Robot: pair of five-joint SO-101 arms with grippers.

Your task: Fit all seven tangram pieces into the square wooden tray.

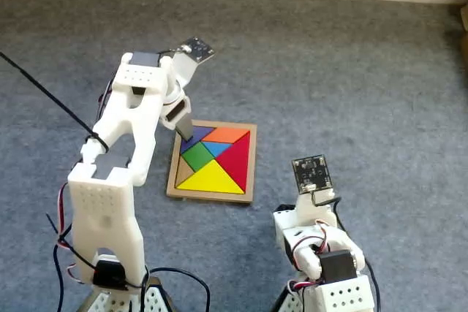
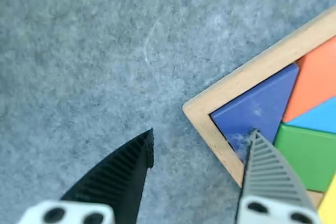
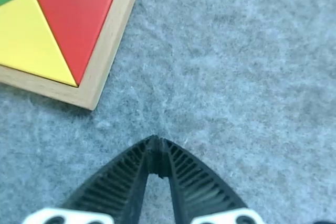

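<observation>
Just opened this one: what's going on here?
The left gripper hangs open over one corner of the wooden tray, a finger above the dark blue triangle seated there. The right gripper is shut and empty over the carpet beside the tray. Six coloured pieces sit in the tray; a tan patch may be a piece or a gap.

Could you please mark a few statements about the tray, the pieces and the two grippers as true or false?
1. The left gripper has its fingers open astride a corner of the wooden tray. True.
2. The right gripper holds a tangram piece. False: the right gripper is shut on nothing, over the carpet beside the tray.
3. The yellow piece lies in the tray, touching the red piece. True.
4. The dark blue piece lies out on the carpet. False: the dark blue piece sits in the tray's corner, by the left gripper.
</observation>
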